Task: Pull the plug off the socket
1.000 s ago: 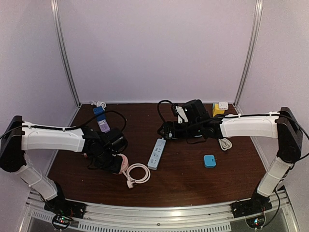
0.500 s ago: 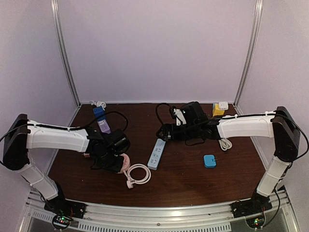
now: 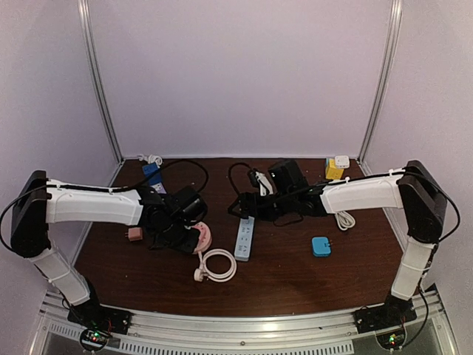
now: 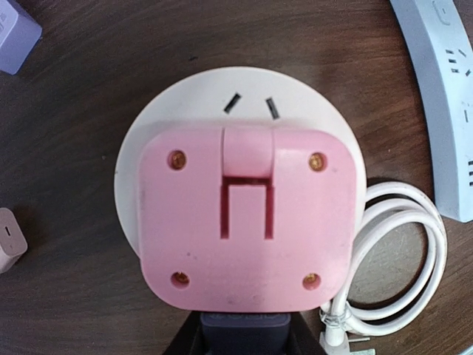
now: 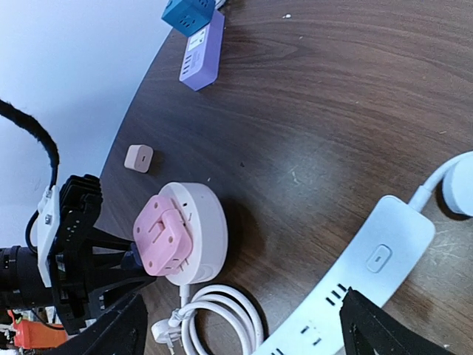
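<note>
A pink square plug [image 4: 247, 214] sits in a round white socket [image 4: 310, 96]. The socket stands tilted on its edge in the right wrist view [image 5: 207, 222], with the plug [image 5: 161, 238] on its face. My left gripper [image 4: 246, 336] is shut on the plug's near edge, around a dark blue part. From above, it [image 3: 189, 237] is at the left-centre. My right gripper [image 5: 240, 333] is open wide and empty. It hovers over a white power strip [image 5: 369, 274], to the right of the socket, and shows in the top view [image 3: 240, 208].
The socket's coiled white cable [image 3: 216, 265] lies in front of it. The white power strip [image 3: 244, 238] is just right of it. A small pink adapter [image 3: 135, 234] lies left. A blue cube [image 3: 151, 171] and a purple strip [image 5: 201, 52] are at the back left. A teal block [image 3: 321, 246] is at the right.
My left gripper has moved right and a little back with the plug and socket, uncovering the small pink adapter. My right gripper has moved left and forward over the power strip.
</note>
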Controlling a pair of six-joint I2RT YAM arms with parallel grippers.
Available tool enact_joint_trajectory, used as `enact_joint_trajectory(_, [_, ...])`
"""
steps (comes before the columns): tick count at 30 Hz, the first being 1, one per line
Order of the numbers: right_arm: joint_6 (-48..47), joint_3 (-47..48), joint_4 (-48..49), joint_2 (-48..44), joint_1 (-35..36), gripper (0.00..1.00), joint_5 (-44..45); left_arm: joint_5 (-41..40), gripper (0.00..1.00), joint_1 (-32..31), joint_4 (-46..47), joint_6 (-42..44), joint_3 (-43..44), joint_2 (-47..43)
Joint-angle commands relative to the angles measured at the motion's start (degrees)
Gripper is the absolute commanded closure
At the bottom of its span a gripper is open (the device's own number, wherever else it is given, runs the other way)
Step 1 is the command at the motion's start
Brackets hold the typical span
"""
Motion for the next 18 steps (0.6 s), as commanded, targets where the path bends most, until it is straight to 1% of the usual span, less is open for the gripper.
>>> enact_joint_trajectory(1, [3.4,2.3,5.9,3.4,0.7,0.10,-6.5,-0.1,0.90,0.0,7.5,2.2,2.9,0.1])
enact_joint_trajectory(7, [5.7,4.6,10.1,8.9,1.1,0.10,-11.8,0.0,0.92,0.1,8.5,3.7,1.9,-0.6])
enact_joint_trajectory(11, [5.8,7.0,9.7,11.0,1.8,0.12,-13.0,0.7,0.92,0.1,9.6,4.5,0.7,-1.2])
enact_joint_trajectory(15, [7.7,7.7,11.3,11.6,2.0,0.22,-15.2,1.8,0.90,0.7,10.3,5.3,-0.1,-1.1])
enact_joint_trajectory(18, [10.5,7.2,14.1,11.9,2.0,0.35,-16.7,2.2,0.91,1.0,10.8,5.8,-0.6,-1.1])
